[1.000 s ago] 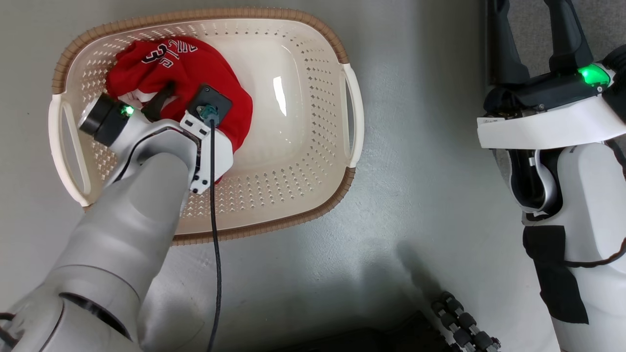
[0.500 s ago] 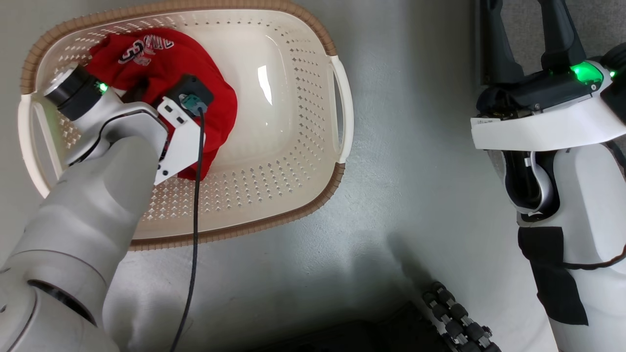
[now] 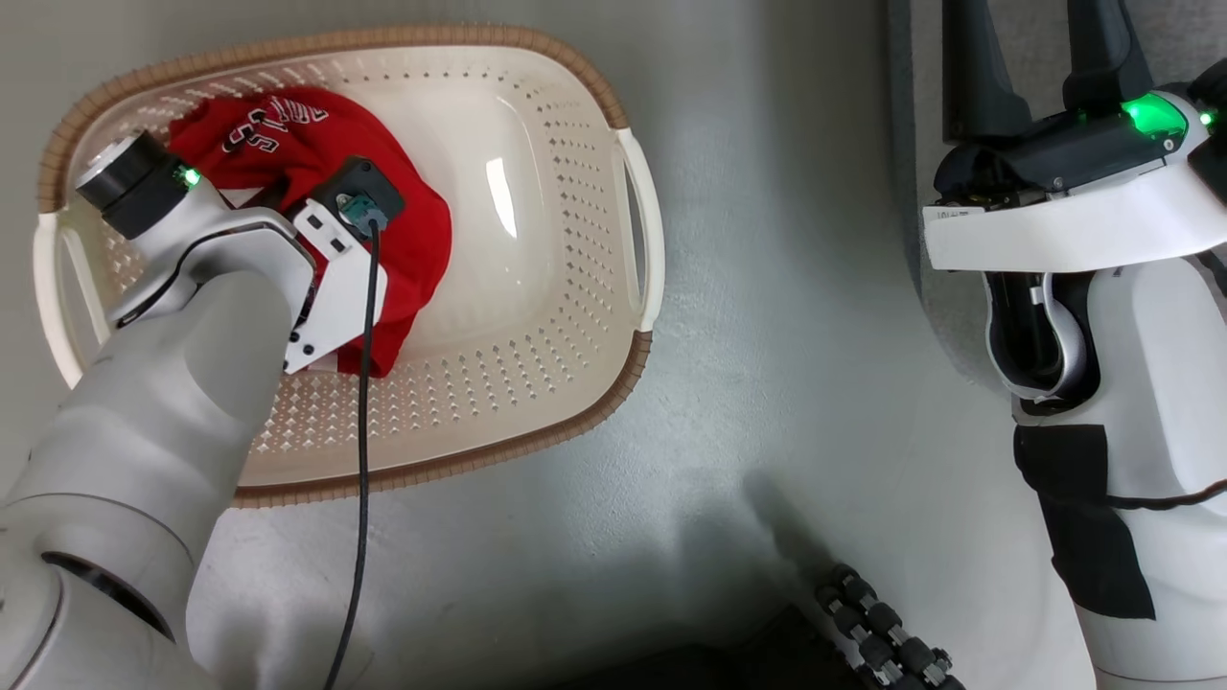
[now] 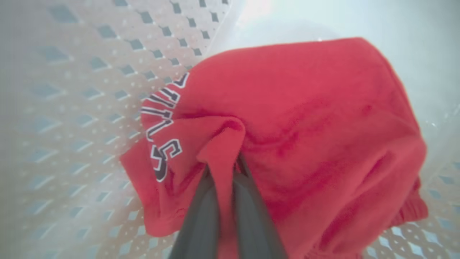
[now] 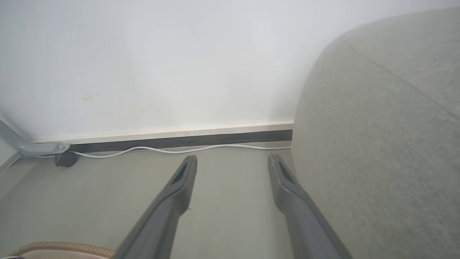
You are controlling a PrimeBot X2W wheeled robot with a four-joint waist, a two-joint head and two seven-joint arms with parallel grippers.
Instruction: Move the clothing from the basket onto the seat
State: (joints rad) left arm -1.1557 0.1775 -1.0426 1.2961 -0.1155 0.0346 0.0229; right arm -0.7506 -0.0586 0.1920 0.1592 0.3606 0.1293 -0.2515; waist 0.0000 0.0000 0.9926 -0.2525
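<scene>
Head view: the left arm (image 3: 192, 383) reaches down into the basket (image 3: 537, 364), which stands on the grey floor (image 3: 767, 287). The clothing (image 3: 412, 230), red with dark white-edged lettering, is bunched in the basket's left half, partly under the wrist. A black cable (image 3: 362, 431) runs from the wrist down across the rim. The right gripper (image 3: 1035, 38) is at the upper right, well apart from the basket, with its fingers spread and nothing between them (a green light glows on each wrist).

Left wrist view: the left gripper (image 4: 224, 165) is clamped on a raised fold of the clothing, with both dark fingers pressed close against the red fabric. The rest of the clothing spreads around the fold, lettering to the left, against the basket's perforated cream wall and smooth base. The clothing is not clear of the base.

Right wrist view: the right gripper's two fingers stand apart over bare floor. The seat (image 5: 377, 144), grey with a stitched seam, is just beside the right-hand finger. A white wall (image 5: 179, 54) and a thin white cable (image 5: 161, 150) along its foot lie beyond. A bit of the basket's brown rim shows at the lower left corner.
</scene>
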